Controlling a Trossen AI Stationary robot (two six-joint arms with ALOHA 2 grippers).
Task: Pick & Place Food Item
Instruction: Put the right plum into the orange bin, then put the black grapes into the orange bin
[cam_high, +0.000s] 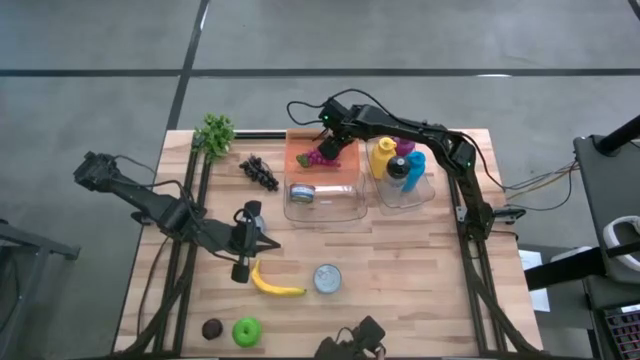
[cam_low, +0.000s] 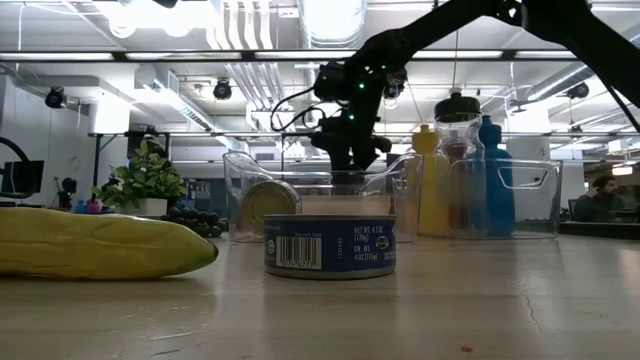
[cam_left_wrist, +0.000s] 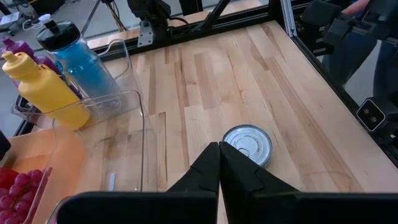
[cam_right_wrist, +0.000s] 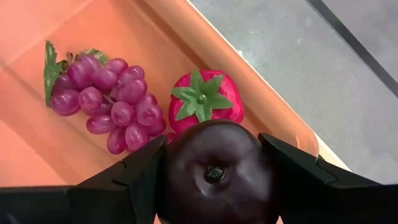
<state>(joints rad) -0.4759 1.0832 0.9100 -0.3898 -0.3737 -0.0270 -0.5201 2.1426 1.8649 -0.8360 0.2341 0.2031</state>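
Observation:
My right gripper (cam_right_wrist: 214, 186) is over the orange tray (cam_right_wrist: 124, 37) at the table's far side and is opening around a dark round fruit (cam_right_wrist: 214, 165). On the tray lie a bunch of purple grapes (cam_right_wrist: 109, 99) and a red strawberry (cam_right_wrist: 205, 102). From above, the right gripper (cam_high: 326, 150) shows over the tray's (cam_high: 348, 160) right half. My left gripper (cam_high: 245, 242) hangs shut and empty over the table's left middle; its fingers (cam_left_wrist: 219, 171) point toward a tin can (cam_left_wrist: 249, 143). My right gripper has the dark fruit between its two fingers (cam_right_wrist: 134, 177), one on each opposite side (cam_right_wrist: 174, 171). The fruit's dimpled end faces up toward the wrist. The fingers slant steeply down from above. The fruit hides whether its underside touches the tray.
A clear bin (cam_high: 322, 198) with a can stands in front of the tray, and a second bin (cam_high: 402, 170) with bottles stands to its right. A banana (cam_high: 275, 284), a tin can (cam_high: 327, 278), a green apple (cam_high: 246, 331), black grapes (cam_high: 259, 172) and a plant (cam_high: 214, 133) lie about.

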